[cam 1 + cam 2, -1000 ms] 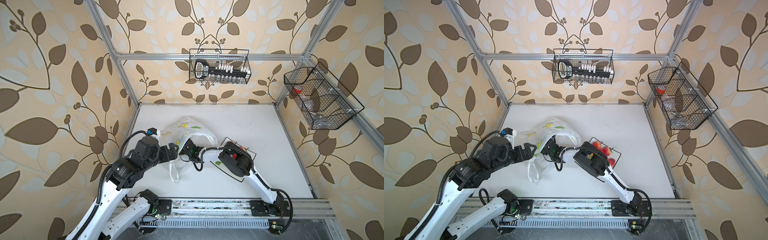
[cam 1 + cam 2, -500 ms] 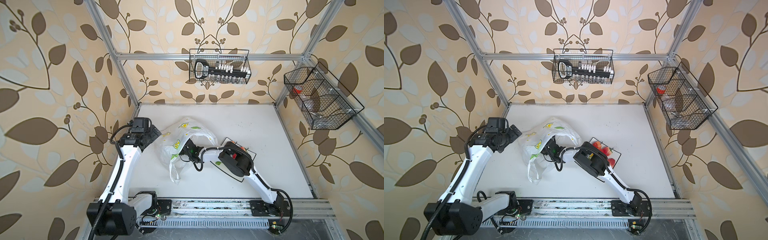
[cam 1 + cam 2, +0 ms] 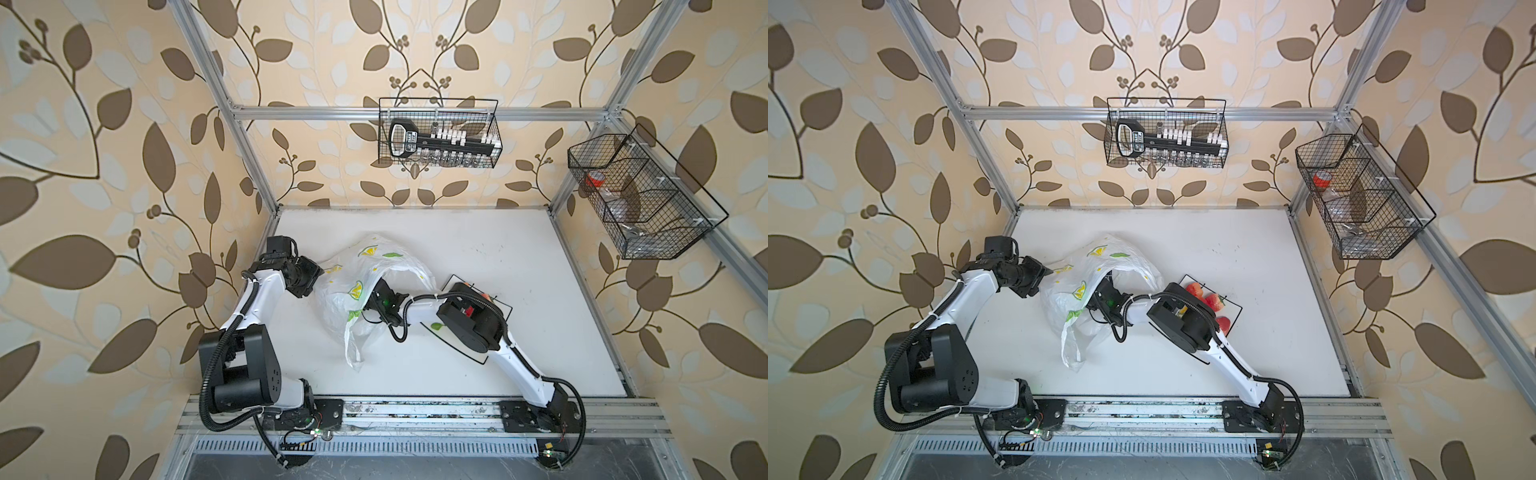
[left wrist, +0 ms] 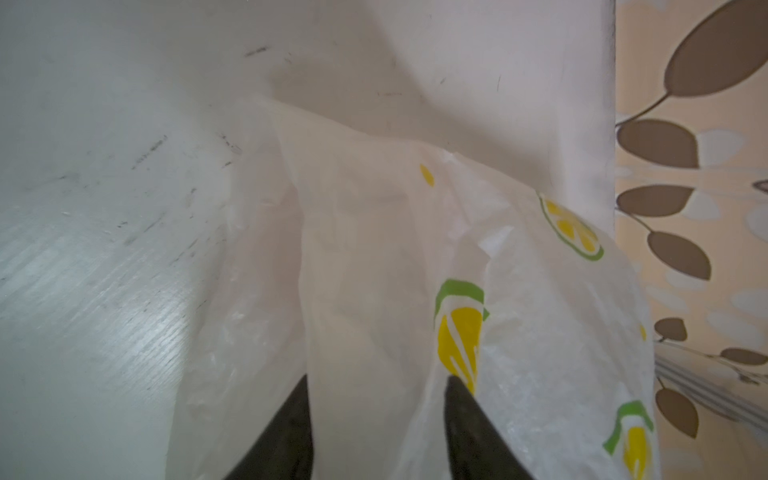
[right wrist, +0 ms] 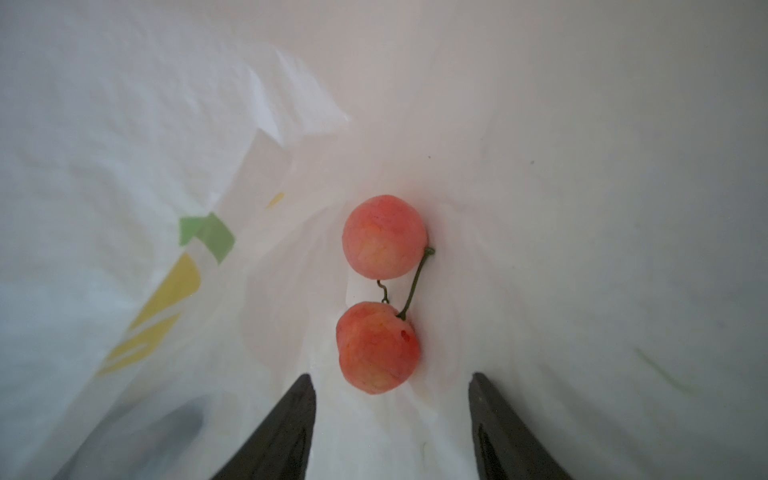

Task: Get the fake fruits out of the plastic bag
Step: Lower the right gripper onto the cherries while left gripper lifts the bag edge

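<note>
Fake fruits [image 5: 384, 237], 2 cherries, lying inside plastic bag [image 3: 374, 262] just ahead of right gripper [image 5: 390, 375], jaws apart. Left gripper [image 4: 378, 377] straddling bag fold, pinch unclear. Risk: nipping film with fruit, dragging bag.

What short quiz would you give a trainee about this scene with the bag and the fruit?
1. True or false: the right gripper is inside the plastic bag.
2. What lies just ahead of its open jaws? A) a lemon B) two pinkish cherries with green stems C) a banana
3. Where do the strawberries outside the bag lie?

Key: 1 true; 2 B; 3 on the black-rimmed plate, partly under the right arm.
</note>
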### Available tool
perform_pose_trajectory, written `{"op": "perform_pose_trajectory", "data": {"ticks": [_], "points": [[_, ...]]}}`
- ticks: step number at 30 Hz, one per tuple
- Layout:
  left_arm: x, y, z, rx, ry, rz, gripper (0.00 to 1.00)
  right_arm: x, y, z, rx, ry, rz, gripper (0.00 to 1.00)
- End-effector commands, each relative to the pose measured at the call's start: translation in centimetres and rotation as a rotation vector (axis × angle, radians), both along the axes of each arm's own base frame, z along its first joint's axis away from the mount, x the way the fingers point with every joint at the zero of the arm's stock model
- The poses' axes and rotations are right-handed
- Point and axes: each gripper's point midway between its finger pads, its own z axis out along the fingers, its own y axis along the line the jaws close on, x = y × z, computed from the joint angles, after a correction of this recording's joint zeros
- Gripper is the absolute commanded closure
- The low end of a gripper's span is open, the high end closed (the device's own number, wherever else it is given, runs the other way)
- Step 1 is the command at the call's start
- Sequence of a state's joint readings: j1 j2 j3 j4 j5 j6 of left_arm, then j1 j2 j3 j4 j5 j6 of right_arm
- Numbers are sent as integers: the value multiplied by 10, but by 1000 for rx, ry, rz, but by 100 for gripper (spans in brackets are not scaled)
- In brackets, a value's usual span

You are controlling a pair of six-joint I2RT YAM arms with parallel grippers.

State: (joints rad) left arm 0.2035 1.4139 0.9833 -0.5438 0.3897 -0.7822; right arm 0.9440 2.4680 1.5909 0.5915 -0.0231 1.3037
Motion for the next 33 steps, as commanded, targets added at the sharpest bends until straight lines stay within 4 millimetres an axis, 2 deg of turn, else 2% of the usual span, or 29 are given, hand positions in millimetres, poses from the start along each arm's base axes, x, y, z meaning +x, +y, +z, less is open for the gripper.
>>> {"op": "perform_pose_trajectory", "data": {"ticks": [1,2,4,7,10,12,14,18,23,24,27,33], "points": [[-3,-19,3,-59,-37,-92,81,-2,-7,9,-35,-19,9,39],[-3,-22,6,-58,-49,-110,89,-1,-8,11,-48,-31,9,39],[-5,-28,14,-41,-68,-151,99,-1,-11,13,-79,-48,7,38],[-5,-47,34,-3,-111,-247,100,0,-16,16,-111,-72,4,37],[-11,-78,55,64,-150,-382,100,1,-23,20,-145,-99,-4,35],[-15,-93,61,106,-158,-447,100,0,-26,21,-174,-115,-3,33],[-15,-99,62,108,-164,-477,100,1,-30,19,-215,-123,-8,31],[-9,-87,51,169,-140,-467,100,3,-42,6,-300,-130,-26,28],[-1,-73,23,128,-87,-448,100,4,-50,-4,-391,-153,-33,28],[1,-73,13,123,-64,-451,100,4,-50,-6,-410,-160,-30,28],[3,-72,0,124,-36,-460,100,8,-54,-12,-467,-169,-36,31],[4,-67,-14,143,-12,-457,100,15,-57,-4,-551,-237,-30,31]]}}
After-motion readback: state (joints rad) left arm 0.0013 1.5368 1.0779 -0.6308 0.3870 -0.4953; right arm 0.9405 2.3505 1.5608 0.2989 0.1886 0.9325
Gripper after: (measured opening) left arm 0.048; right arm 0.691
